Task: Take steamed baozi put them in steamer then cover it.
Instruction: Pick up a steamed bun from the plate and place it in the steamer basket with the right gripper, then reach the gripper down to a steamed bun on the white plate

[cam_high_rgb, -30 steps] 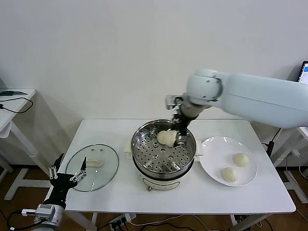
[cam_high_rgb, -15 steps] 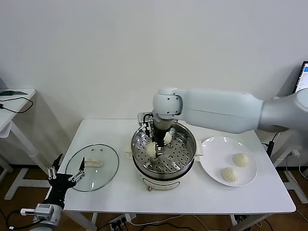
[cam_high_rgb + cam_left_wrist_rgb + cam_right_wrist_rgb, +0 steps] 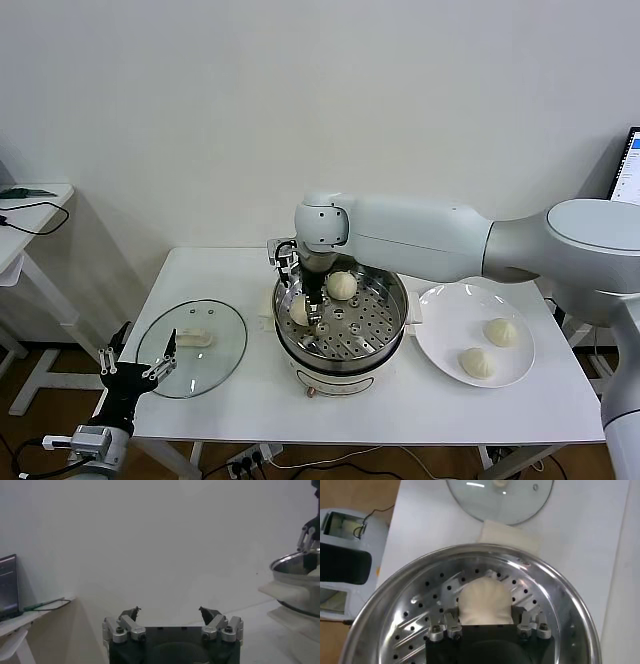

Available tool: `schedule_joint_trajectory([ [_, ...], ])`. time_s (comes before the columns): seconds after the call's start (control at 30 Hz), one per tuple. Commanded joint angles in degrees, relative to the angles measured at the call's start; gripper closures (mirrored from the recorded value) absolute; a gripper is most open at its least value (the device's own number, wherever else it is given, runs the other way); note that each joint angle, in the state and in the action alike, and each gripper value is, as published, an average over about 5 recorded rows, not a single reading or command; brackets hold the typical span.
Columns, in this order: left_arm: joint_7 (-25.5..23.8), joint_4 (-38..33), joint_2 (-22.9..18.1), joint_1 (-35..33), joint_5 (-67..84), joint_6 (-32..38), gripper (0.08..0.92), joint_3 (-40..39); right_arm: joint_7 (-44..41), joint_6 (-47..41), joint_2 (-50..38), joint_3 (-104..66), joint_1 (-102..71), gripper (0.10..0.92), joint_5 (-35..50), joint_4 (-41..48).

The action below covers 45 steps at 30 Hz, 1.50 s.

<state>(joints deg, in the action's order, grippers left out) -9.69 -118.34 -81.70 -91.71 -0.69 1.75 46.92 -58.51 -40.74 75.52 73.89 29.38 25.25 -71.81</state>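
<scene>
Right end effector (image 3: pixel 311 312) mid-frame inside steamer (image 3: pixel 385 325), fingers spread wide astride 1 baozi (image 3: pixel 484 601) on the tray. Second baozi (image 3: pixel 342 285) behind. Left end effector (image 3: pixel 137 365) open, lower left.

Head view: bright, even indoor light, soft and diffuse. White wall (image 3: pixel 200 120) evenly lit. Faint soft shadow on wall behind table (image 3: pixel 200 290), left side. Bright glints on steel rim of steamer (image 3: pixel 340 345). Pale reflection streaks on glass lid (image 3: pixel 192 348). Left wrist view: dimmer, greyish, low contrast, slightly hazy. Right wrist view: streaky highlights across steamer metal; bun (image 3: pixel 484 600) evenly lit, soft-edged.
</scene>
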Motion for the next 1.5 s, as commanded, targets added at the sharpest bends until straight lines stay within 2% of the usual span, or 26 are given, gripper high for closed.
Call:
schedule_joint_trajectory([
  [0.03, 0.05, -0.45, 0.00, -0.25, -0.01, -0.06, 0.177, -0.15, -0.52, 0.25, -2.45, -1.70, 0.33, 0.224, -0.17, -0.77],
  [0.4, 0.27, -1.52, 0.14, -0.74, -0.53, -0.27, 0.177, -1.40, -8.96, 7.76, -29.17, -4.47, 10.99, 0.202, 2.40, -15.94],
  [0.57, 0.23, -1.33, 0.19, -1.20, -1.17, -0.13, 0.177, -1.69, -13.81, 16.00, -41.57, -3.01, 12.61, 0.203, -1.73, -18.94],
  [0.73, 0.20, -1.18, 0.28, -1.07, -1.27, -0.19, 0.177, -1.76, -16.29, 21.83, -49.60, -2.20, 10.11, 0.203, -7.93, -18.93],
  [0.93, 0.25, -1.27, 0.17, -0.70, -1.24, -0.28, 0.177, -2.11, -16.01, 25.47, -53.26, -1.25, 3.50, 0.203, -15.36, -17.99],
  [1.07, 0.24, -1.12, 0.05, -0.71, -1.26, -0.19, 0.177, -2.35, -14.70, 26.86, -53.73, -6.30, -5.22, 0.203, -19.21, -16.33],
  [1.3, 0.33, -1.52, -0.16, -0.77, -1.31, -0.19, 0.177, -2.61, -12.43, 28.08, -52.22, -19.76, -22.18, 0.203, -26.40, -12.03],
  [1.5, 0.52, -1.78, -0.38, -0.89, -1.69, -0.22, 0.177, -3.01, -10.86, 28.32, -49.48, -26.58, -30.40, 0.203, -28.67, -8.28],
])
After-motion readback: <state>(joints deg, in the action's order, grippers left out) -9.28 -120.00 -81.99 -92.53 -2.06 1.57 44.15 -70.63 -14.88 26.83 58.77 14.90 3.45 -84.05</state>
